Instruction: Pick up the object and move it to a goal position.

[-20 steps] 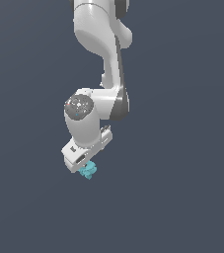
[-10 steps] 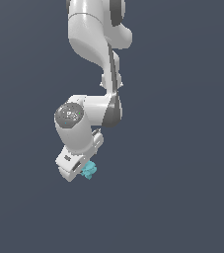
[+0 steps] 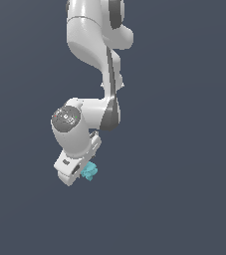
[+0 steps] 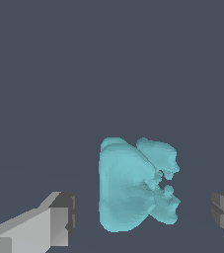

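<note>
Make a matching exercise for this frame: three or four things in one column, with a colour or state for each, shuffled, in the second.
Things:
1. object
2. gripper
3. arm
4. background

Colour or state:
A. white, hangs down from the top of the exterior view
B. teal, lumpy, between the fingers with a gap on each side
C. plain dark grey-blue
D. open, fingers apart on either side of the object

Pairs: 1-B, 2-D, 3-A, 4-C
</note>
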You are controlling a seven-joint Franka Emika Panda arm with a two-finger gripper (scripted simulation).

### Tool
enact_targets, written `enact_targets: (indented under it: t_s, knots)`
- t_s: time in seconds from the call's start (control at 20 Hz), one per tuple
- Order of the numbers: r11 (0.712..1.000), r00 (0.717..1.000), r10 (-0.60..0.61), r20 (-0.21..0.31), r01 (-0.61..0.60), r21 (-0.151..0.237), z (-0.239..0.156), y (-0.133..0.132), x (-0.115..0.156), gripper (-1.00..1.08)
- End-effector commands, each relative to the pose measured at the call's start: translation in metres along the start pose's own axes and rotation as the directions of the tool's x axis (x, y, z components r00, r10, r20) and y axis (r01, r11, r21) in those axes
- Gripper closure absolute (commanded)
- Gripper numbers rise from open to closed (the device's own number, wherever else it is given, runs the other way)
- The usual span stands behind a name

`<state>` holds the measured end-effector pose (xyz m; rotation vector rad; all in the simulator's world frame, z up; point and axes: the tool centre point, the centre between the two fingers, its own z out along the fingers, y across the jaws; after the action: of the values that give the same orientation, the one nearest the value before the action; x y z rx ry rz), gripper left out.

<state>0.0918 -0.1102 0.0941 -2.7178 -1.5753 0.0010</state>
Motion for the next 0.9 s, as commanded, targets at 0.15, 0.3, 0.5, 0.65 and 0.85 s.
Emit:
enact_targets:
  t_s: [0.15, 0.3, 0.5, 0.65, 0.85]
  knots:
    - [1.0, 1.0, -0.001, 0.0, 0.001, 0.0, 0.007, 0.0, 0.0, -0.92]
    - [1.0, 1.0, -0.002, 0.0, 0.002, 0.0, 0.022, 0.0, 0.0, -0.92]
    - [1.0, 1.0, -0.004, 0.0, 0.004, -0.001, 0.044, -0.001, 0.0, -0.92]
    - [1.0, 1.0, -0.005, 0.0, 0.005, -0.001, 0.051, -0.001, 0.0, -0.92]
    - [1.0, 1.0, -0.005, 0.0, 0.005, -0.001, 0.05, 0.0, 0.0, -0.92]
